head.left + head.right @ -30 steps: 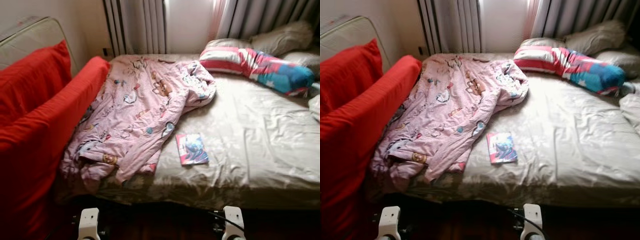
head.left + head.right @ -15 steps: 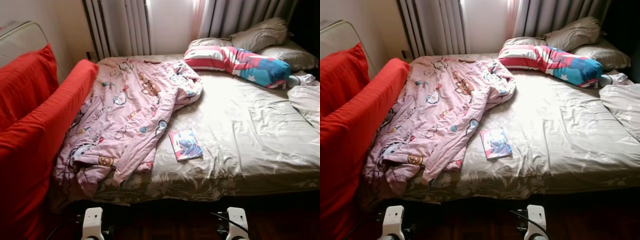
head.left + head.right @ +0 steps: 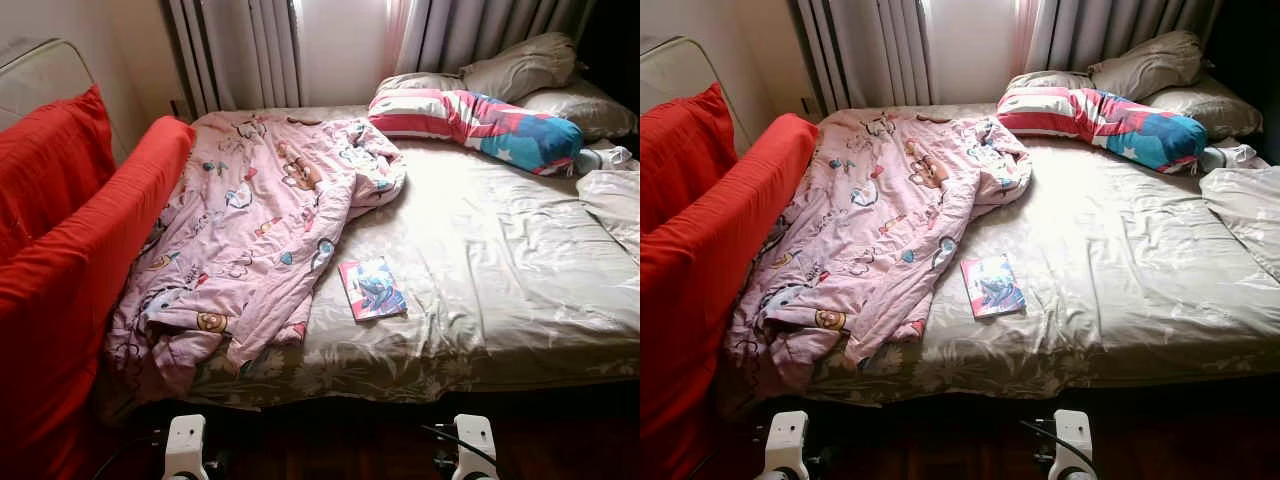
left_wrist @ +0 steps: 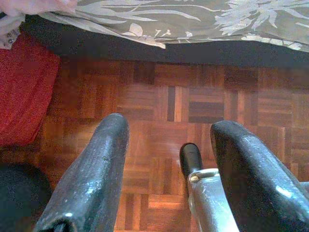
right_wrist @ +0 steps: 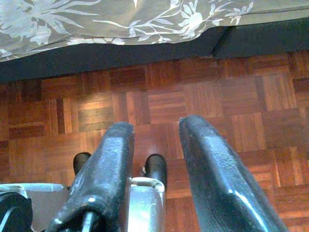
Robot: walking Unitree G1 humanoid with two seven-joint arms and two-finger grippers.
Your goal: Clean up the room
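lies flat on the bed sheet [image 3: 520,260] near the foot edge: magazine [image 3: 371,289], long axis toward 12 o'clock, just beside the pink quilt [image 3: 250,230]. hang low over the parquet, fingers apart, empty: left gripper [image 4: 166,169], right gripper [image 5: 154,164]. sits at 12 o'clock between both, likely slightly nearer the right.

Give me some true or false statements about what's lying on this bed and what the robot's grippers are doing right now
1. A book lies on the bed sheet beside the pink blanket. True.
2. The left gripper is shut on the blanket. False: it is open and hangs over the wooden floor.
3. The striped pillow lies at the head of the bed. True.
4. The right gripper holds the book. False: it is open and holds nothing.
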